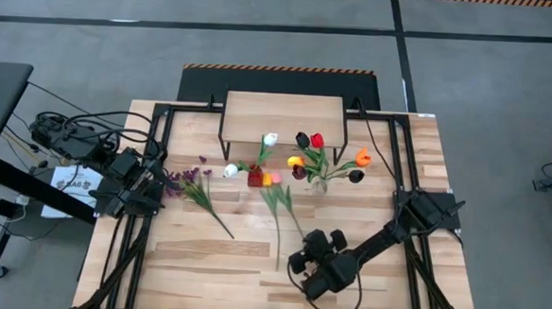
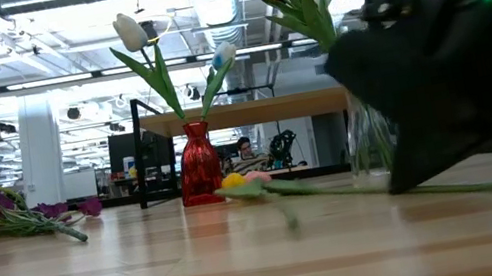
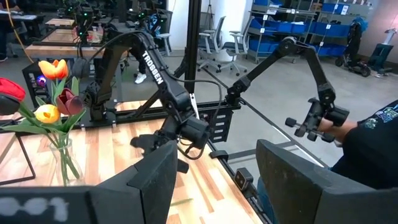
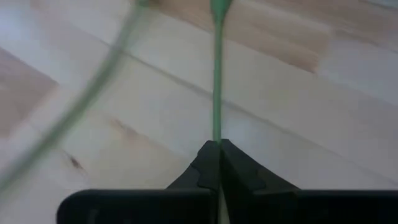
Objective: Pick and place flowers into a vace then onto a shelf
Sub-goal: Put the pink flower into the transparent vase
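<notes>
The right tool (image 4: 219, 158) is pinched shut on the thin green stem (image 4: 216, 74) of an artificial tulip lying mid-surface; light and bendy, it is best held low. The left tool (image 1: 151, 193) waits open by the left edge.

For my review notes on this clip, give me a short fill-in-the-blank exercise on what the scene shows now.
1. The right gripper is shut on a green ____.
2. The white tulips stand in the ____ vase.
3. The purple blossoms lie on the tabletop near the ____ gripper.

Missing words: stem; red; left
</notes>
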You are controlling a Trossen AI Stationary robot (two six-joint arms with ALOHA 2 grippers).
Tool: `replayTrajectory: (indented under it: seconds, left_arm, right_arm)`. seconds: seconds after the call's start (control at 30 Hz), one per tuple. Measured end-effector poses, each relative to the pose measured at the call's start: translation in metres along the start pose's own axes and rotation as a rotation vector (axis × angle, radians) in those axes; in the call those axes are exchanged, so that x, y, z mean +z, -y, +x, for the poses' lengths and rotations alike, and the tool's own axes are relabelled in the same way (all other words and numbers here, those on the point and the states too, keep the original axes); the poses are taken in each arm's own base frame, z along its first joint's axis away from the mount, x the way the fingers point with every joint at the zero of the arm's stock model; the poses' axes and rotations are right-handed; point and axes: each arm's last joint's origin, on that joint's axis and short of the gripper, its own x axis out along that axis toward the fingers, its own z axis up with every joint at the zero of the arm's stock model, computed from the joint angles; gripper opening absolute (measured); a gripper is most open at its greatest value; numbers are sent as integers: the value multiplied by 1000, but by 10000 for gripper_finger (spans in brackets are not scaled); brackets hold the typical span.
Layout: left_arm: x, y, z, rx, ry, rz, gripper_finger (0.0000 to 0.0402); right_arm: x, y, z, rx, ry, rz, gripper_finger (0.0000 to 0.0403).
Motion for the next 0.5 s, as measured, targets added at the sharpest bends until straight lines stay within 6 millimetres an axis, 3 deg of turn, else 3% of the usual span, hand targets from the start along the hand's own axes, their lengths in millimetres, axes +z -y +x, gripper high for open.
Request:
replayTrajectory:
  seconds: [0.5]
  left_arm:
    - [-1, 0, 8, 4, -27, -7, 208]
  right_arm:
    - [14, -13, -66, -109, -8, -97, 0]
